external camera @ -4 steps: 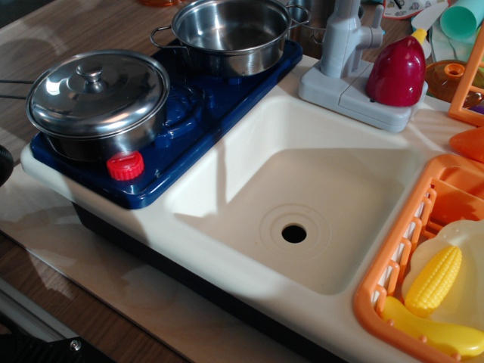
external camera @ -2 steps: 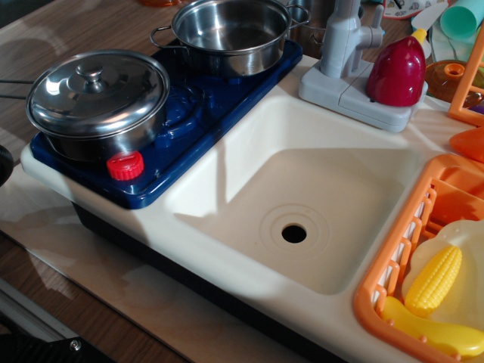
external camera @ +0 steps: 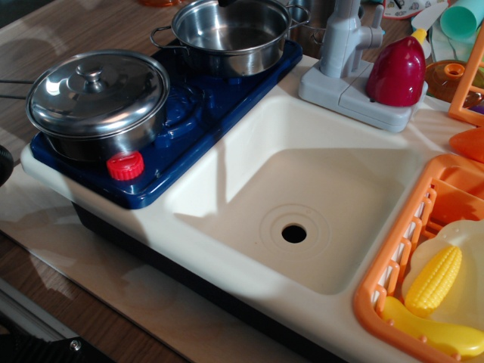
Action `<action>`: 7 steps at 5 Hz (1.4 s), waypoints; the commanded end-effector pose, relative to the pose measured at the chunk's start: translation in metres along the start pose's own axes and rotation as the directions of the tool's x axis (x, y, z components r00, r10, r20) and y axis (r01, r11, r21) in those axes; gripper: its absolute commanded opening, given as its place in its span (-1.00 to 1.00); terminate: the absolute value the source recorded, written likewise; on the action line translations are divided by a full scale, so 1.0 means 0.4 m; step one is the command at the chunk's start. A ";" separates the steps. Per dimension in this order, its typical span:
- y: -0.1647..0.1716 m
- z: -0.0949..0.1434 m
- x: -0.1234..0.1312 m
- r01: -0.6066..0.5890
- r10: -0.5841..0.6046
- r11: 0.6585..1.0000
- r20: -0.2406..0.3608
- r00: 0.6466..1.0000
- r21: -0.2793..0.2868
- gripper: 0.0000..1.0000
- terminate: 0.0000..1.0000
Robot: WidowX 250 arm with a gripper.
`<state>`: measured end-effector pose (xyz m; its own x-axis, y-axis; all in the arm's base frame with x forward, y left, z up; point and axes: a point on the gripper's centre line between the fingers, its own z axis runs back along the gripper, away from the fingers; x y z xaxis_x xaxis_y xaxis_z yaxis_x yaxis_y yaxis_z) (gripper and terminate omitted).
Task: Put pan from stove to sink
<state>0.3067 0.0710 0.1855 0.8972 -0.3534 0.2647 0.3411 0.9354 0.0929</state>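
The pan (external camera: 231,34), a wide shiny steel pot with wire loop handles, stands empty on the far burner of the dark blue stove (external camera: 189,128). The cream-white sink (external camera: 302,181) lies to the right of the stove, with its dark drain hole (external camera: 294,233) showing and nothing in it. My gripper does not show clearly. A small dark shape (external camera: 224,2) sits at the top edge just above the pan's rim, and I cannot tell what it is.
A steel pot with a knobbed lid (external camera: 98,94) sits on the near burner, behind the red knob (external camera: 125,165). A grey faucet (external camera: 344,38) and a dark red toy (external camera: 397,72) stand behind the sink. An orange dish rack (external camera: 393,265) on the right holds a corn cob (external camera: 435,280).
A small dark shape has appeared at the top edge above the pan. Nothing else has moved.
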 end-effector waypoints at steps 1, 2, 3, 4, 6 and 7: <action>0.001 0.043 -0.006 0.205 -0.205 0.979 0.047 0.978 0.007 1.00 -1.00; 0.004 0.034 -0.018 0.305 -0.304 0.952 0.049 0.951 -0.008 1.00 -1.00; -0.003 0.025 -0.026 0.348 -0.347 0.938 0.057 0.936 -0.010 1.00 -1.00; -0.026 -0.012 -0.034 0.351 -0.350 0.936 0.087 0.933 0.002 1.00 -1.00; -0.041 -0.065 -0.049 0.338 -0.337 0.941 0.146 0.930 0.021 1.00 -1.00; -0.027 -0.093 -0.050 0.339 -0.335 0.941 0.173 0.926 0.011 1.00 -1.00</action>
<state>0.2953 0.0659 0.1330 0.6898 -0.6192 0.3752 0.6135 0.7751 0.1513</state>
